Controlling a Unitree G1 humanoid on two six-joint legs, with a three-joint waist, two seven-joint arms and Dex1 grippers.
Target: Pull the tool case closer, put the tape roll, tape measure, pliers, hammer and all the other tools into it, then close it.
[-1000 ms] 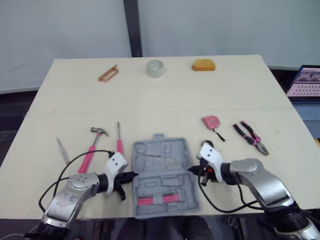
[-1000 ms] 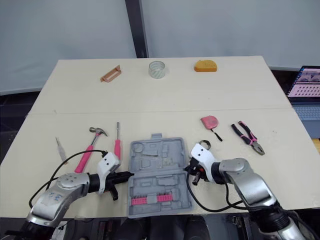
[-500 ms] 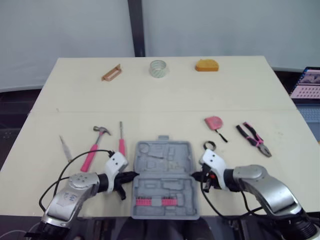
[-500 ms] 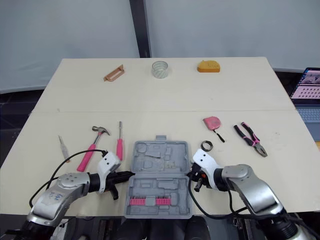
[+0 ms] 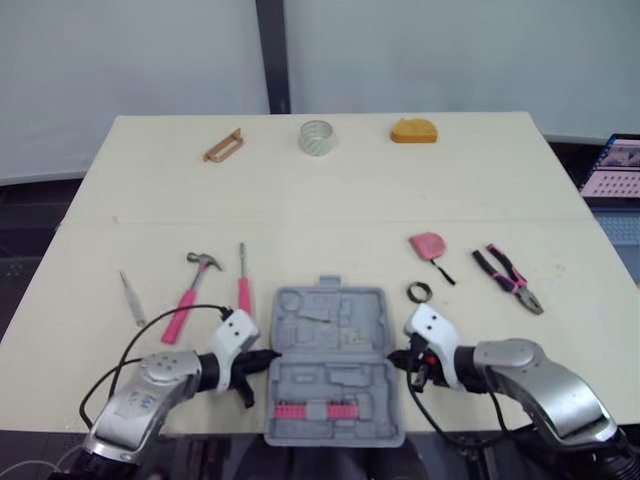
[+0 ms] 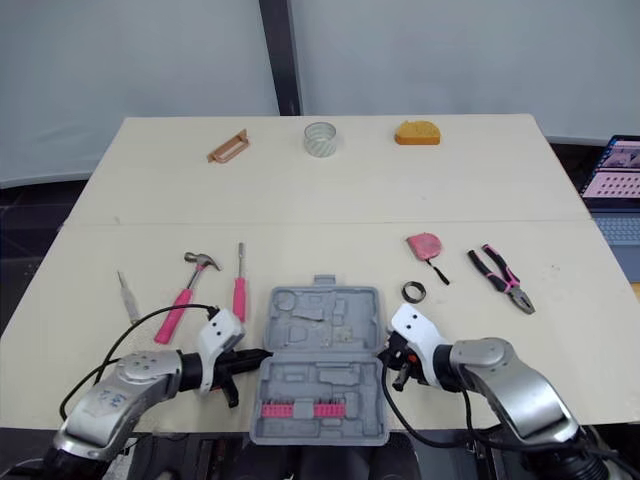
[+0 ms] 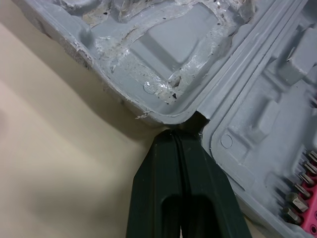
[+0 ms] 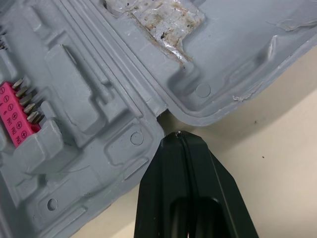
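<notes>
The grey tool case lies open and flat at the table's near edge, with a pink bit holder in its near half. My left gripper is shut, its tip pressed into the hinge notch on the case's left side. My right gripper is shut too, its tip at the hinge notch on the right side. Left of the case lie a pink-handled hammer, a pink screwdriver and a thin awl. To its right lie a small black tape roll, a pink tape measure and pliers.
Along the far edge of the table sit a copper-coloured bracket, a clear tape roll and an orange block. A laptop stands off the table's right side.
The case has slid toward the table's near edge, with both shut grippers drawing back alongside it. The black tape roll now shows beyond the right gripper.
</notes>
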